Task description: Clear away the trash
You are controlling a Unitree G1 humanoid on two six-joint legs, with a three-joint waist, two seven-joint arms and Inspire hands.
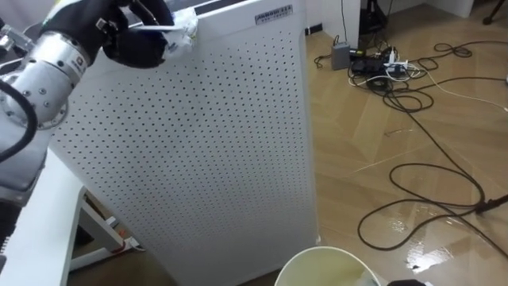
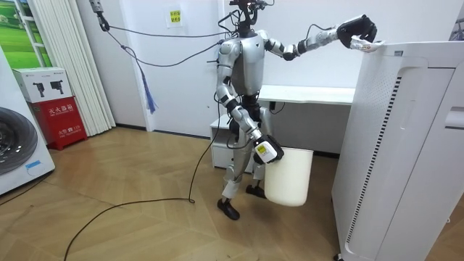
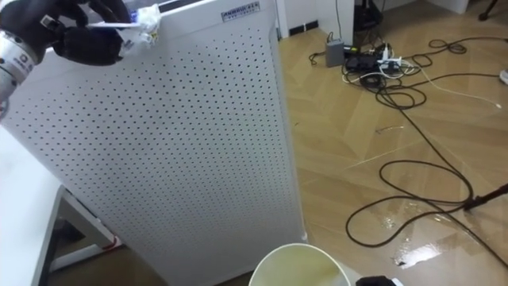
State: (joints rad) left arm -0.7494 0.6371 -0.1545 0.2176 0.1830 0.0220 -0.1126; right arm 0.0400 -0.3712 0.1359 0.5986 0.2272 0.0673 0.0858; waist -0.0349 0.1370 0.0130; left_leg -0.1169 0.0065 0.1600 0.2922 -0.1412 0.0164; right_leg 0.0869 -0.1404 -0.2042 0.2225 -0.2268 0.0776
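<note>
Garbage (image 1: 181,30), a crumpled scrap of whitish, half-clear wrapping, lies at the top edge of the tall white cabinet with perforated sides (image 1: 198,143), near that cabinet's upper corner. The robot's black left hand (image 1: 139,33) is raised to the same top edge, and its fingers are curled round the garbage, pinching it against the thumb. The forearm reaches up beside the cabinet's perforated wall.

In the room view the robot stands upright on the wooden floor (image 2: 130,196), just beside the cabinet on the room view's left, with its left arm stretched up and out to the cabinet's top. Its right hand (image 2: 265,151) hangs low at its side against the rim of a round white plastic bin (image 2: 293,183), which is clear of the floor near the foot of the cabinet. That hand grips the bin.

A white surface (image 2: 304,93) runs behind the robot up to the cabinet. Loose black cables (image 1: 429,183) loop over the floor on the cabinet's other side.
</note>
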